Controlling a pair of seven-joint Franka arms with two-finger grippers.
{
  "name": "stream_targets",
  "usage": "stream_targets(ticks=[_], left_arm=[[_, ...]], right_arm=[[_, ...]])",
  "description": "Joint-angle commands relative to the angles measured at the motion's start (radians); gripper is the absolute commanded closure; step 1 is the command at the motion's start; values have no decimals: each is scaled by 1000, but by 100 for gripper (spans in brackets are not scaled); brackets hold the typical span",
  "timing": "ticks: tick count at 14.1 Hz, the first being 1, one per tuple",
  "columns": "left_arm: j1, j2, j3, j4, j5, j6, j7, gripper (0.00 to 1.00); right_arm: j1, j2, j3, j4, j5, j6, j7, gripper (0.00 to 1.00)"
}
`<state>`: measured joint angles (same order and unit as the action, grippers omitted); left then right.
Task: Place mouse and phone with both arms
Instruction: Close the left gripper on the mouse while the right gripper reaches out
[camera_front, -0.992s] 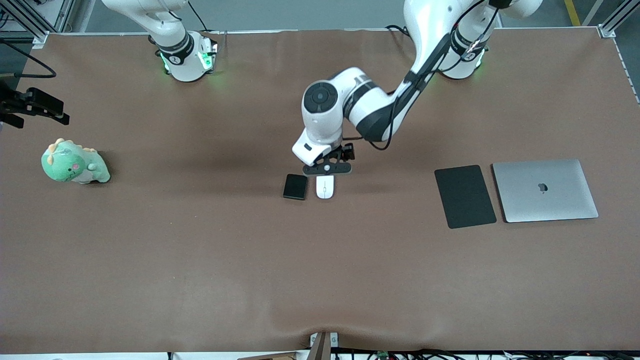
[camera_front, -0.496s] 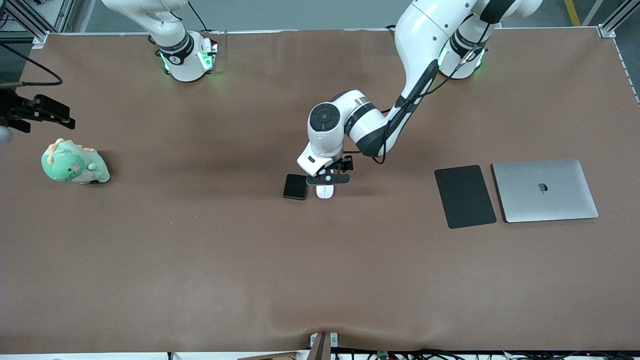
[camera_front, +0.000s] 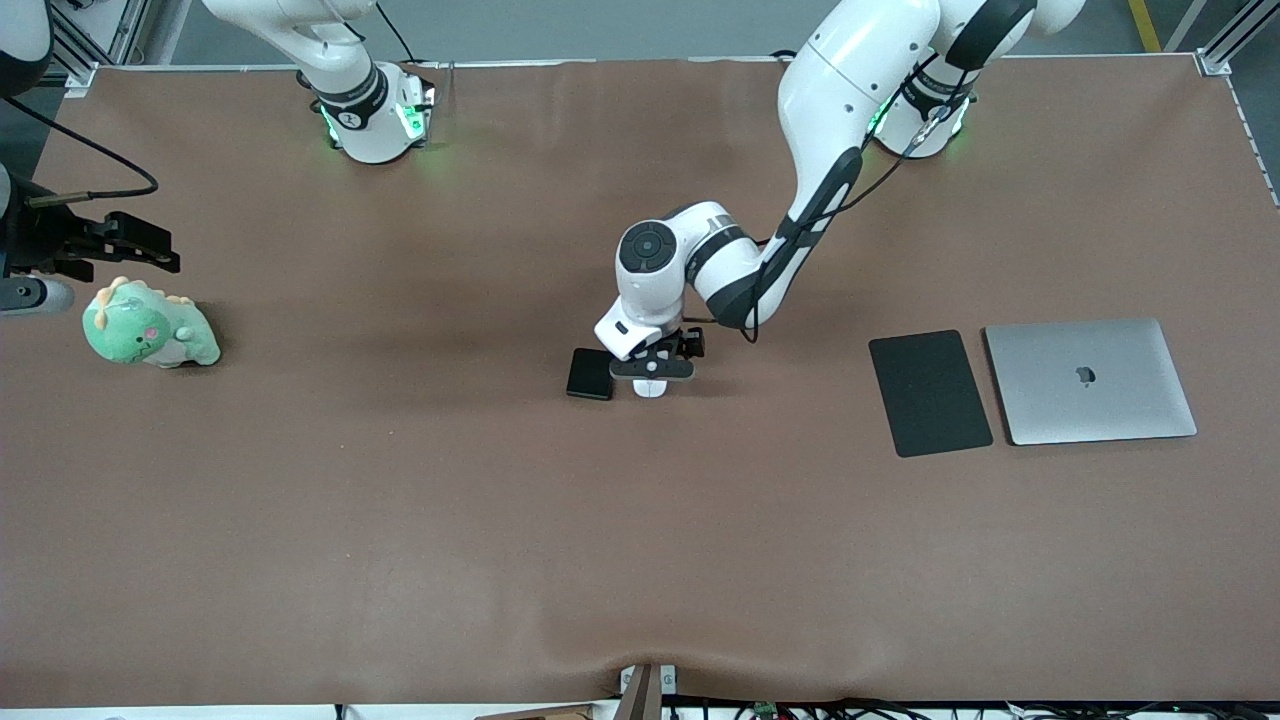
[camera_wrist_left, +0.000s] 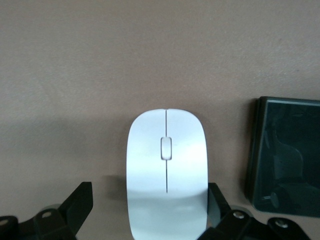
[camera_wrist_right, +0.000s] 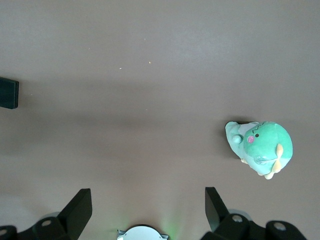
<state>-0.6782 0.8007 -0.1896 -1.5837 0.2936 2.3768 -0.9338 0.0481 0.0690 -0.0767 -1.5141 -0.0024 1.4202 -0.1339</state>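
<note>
Fingers (camera_wrist_left: 80, 205) of my left gripper (camera_wrist_left: 147, 212) are spreading wide on either side of the mouse (camera_wrist_left: 166, 170), with a clear gap on one side and the other finger close against the mouse's edge, neither one pinching yet. That mouse is lying flat on the brown table (camera_front: 400, 520) near its middle, and the phone (camera_front: 590, 374) is sitting just beside it toward the right arm's end. Well apart, toward the left arm's end, a black pad (camera_front: 930, 392) and a closed laptop (camera_front: 1090, 381) are lying side by side.

I am judging the main risk to be the crowding: the finger on the phone's side is dropping into a narrow gap, so it may be nudging the phone or landing on it. The mouse's glossy shell may also be slipping out if I am closing off-centre.

Compared with a second ago, my left gripper is sitting lower and is now covering most of the mouse in the front view. My right gripper (camera_front: 110, 245), fingers (camera_wrist_right: 80, 207) also spread and holding nothing, is still hanging high up beside the green plush toy (camera_front: 148, 325), near the table's edge, having barely moved.
</note>
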Motion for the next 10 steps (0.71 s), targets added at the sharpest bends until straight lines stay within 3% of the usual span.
stream_targets(ticks=[1,4,5,6,7,8,10], left_arm=[[-3,17,2,8,32,30,4,0],[-3,31,2,22,30,30,6,0],[-3,29,2,22,29,30,4,7],[-3,29,2,24,24,30,-6,35],[-3,28,2,24,19,30,-11,50],[-1,26,2,24,18,30,-11,52],[2,22,2,37,15,30,-29,73]], right_arm=[[15,18,0,12,5,-1,32,0],[22,31,-2,12,56,-1,80,0],[30,40,-2,12,65,-1,98,0],[39,45,-2,12,76,0,117,0],[45,52,-2,12,87,2,123,0],[50,55,-2,12,93,8,125,0],[59,64,0,12,100,16,172,0]])
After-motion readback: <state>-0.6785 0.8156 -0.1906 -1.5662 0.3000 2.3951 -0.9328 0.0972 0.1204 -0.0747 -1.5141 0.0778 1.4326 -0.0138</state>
